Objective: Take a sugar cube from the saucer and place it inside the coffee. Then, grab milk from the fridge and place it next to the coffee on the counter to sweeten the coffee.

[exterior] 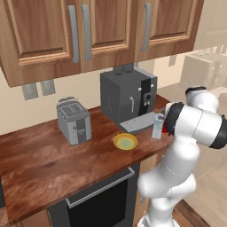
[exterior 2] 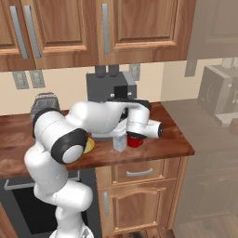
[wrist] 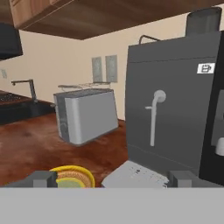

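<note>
The milk (exterior: 158, 126) stands upright on the counter (exterior: 44, 164), right beside the coffee (exterior 2: 135, 141), a red mug; the carton (exterior 2: 120, 141) is on the mug's left. In the left base view my forearm covers most of the mug. The yellow saucer (exterior: 125, 142) lies in front of the coffee machine and shows at the lower left of the hand view (wrist: 72, 177). The sugar cube is hidden. My gripper (wrist: 113, 180) is open, its fingertips (wrist: 43, 178) far apart with nothing between them, low over the counter and facing the machine's front.
A big grey-black coffee machine (exterior: 128, 97) stands at the back, its tray (wrist: 135, 175) just ahead of my fingers. A silver toaster (exterior: 74, 120) sits to its left. Wall cabinets (exterior: 88, 31) hang overhead. An oven front (exterior: 99, 199) is below the counter edge.
</note>
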You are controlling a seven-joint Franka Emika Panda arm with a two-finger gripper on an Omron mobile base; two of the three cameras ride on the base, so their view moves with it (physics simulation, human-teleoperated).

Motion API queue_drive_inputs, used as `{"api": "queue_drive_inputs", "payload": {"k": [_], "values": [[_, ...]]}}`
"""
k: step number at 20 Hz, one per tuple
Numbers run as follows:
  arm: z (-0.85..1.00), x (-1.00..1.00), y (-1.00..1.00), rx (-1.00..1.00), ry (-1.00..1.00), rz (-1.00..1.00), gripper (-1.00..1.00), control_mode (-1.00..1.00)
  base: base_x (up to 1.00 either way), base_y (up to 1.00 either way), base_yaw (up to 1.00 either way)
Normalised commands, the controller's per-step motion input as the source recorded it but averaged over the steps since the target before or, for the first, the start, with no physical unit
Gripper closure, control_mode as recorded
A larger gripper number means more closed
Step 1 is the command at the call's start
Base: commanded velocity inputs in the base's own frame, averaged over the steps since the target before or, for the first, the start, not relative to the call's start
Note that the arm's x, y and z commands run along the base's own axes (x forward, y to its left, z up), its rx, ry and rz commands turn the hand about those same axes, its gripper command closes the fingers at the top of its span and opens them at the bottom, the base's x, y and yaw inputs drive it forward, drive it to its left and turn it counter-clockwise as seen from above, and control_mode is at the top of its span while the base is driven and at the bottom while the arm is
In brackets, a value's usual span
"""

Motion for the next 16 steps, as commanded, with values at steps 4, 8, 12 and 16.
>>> {"api": "queue_drive_inputs", "payload": {"k": [4,8,12,16], "values": [[0.13,-0.24,0.00,-0.04,-0.02,0.00,-1.00,-1.00,0.00,0.00,0.00],[0.06,-0.23,0.00,-0.06,-0.04,0.00,-1.00,-1.00,0.00,0.00,0.00],[0.32,-0.30,0.00,-0.05,-0.05,0.00,-1.00,-1.00,0.00,0.00,0.00],[0.58,-0.49,0.05,-0.06,-0.06,0.00,-1.00,-1.00,0.00,0.00,0.00]]}}
